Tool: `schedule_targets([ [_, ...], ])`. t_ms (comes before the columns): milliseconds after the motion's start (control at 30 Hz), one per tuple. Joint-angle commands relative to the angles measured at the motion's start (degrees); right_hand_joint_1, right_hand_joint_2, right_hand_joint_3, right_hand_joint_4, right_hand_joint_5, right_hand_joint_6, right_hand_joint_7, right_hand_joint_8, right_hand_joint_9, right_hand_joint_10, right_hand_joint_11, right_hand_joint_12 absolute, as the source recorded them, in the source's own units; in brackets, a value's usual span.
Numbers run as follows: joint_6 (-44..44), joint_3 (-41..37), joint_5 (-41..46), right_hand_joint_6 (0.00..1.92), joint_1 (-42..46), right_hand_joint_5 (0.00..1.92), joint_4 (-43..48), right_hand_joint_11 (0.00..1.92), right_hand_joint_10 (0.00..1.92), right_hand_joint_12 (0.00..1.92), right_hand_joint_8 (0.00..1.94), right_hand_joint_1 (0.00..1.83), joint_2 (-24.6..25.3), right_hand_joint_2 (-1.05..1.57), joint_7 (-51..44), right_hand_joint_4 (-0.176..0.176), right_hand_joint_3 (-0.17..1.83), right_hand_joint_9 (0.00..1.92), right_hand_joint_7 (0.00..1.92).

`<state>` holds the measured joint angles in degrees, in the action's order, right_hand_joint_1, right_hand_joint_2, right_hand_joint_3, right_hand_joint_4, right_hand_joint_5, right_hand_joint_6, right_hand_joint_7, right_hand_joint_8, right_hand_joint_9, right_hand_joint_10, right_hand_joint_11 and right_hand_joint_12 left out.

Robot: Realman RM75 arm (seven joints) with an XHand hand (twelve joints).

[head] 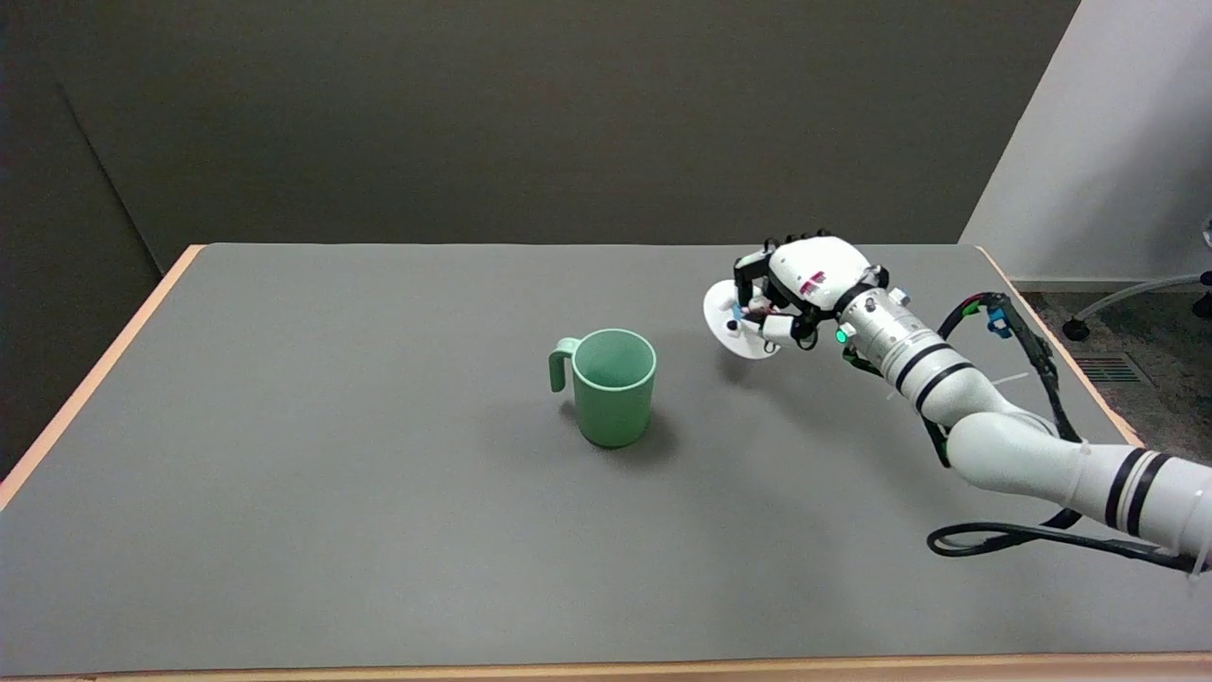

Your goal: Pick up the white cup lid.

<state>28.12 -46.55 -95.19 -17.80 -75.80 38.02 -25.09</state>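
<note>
One white cup lid (734,332) is in view, held off the surface in the one hand (803,282) that shows, the right one. One green mug (614,386) stands upright on the one grey counter (331,493), with a single handle on its left side. One white arm (1004,431) reaches in from the lower right, and one black cable (1004,540) loops on the counter beside it.

white right arm (1004,431) with black bands, green light, black cable, black-and-white robot hand (800,284)
</note>
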Motion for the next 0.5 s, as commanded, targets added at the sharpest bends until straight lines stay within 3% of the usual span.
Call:
schedule_targets([
  [33,-8.7,-4.8,-0.7,1.26,0.0,0.81,-12.5,0.86,0.49,1.21,0.50,0.94,-3.9,1.08,0.5,0.176,0.24,1.14,1.10],
  [500,-11.6,-4.2,-1.6,1.27,-2.3,0.81,-19.7,0.92,0.48,1.10,0.50,0.94,-6.2,1.08,0.5,0.176,0.25,1.14,1.10],
])
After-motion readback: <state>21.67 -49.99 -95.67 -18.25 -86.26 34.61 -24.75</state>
